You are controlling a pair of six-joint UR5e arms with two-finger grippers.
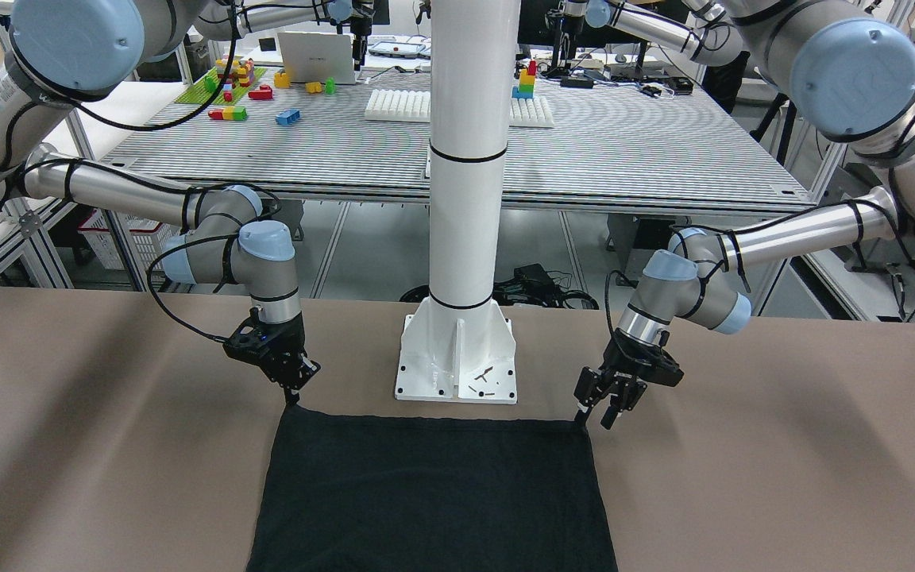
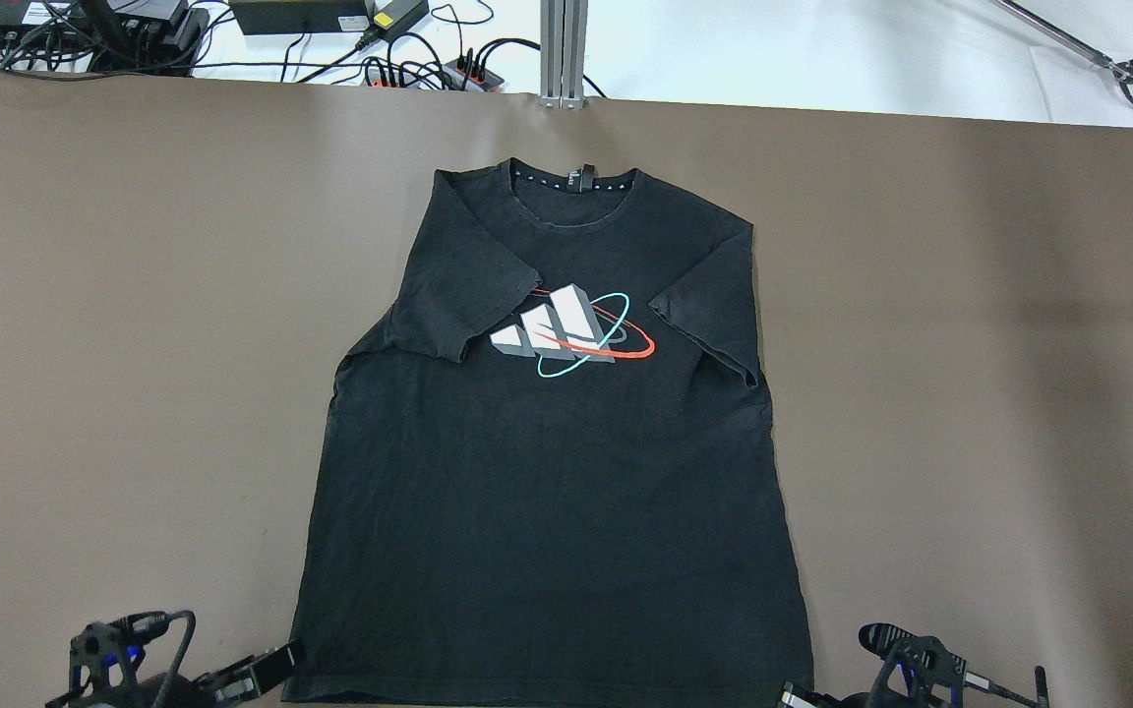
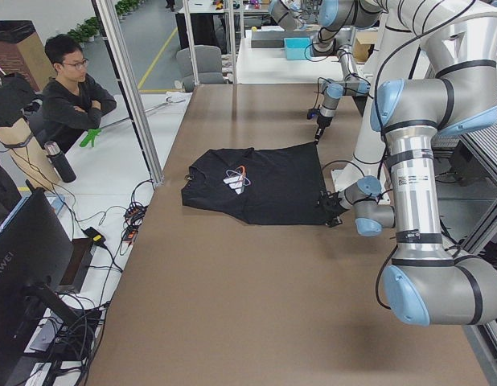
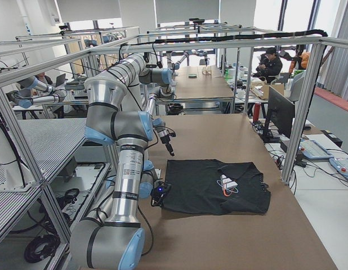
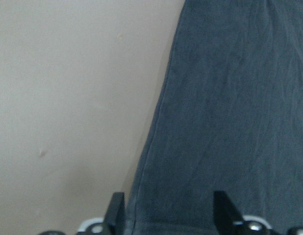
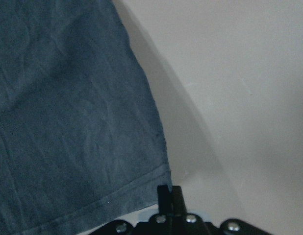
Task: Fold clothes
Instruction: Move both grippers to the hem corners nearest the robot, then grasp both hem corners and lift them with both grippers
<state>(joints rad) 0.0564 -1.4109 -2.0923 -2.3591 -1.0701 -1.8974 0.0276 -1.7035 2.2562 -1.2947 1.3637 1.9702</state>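
The black T-shirt lies flat mid-frame, and at its lower hem corners the right gripper pinches the fabric while the left gripper straddles it, fingers wide.

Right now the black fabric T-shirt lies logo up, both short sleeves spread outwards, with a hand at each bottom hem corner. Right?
On the black fabric T-shirt, both short sleeves are folded inwards over the chest, not spread; the overhead exterior view shows it. The rest stands.
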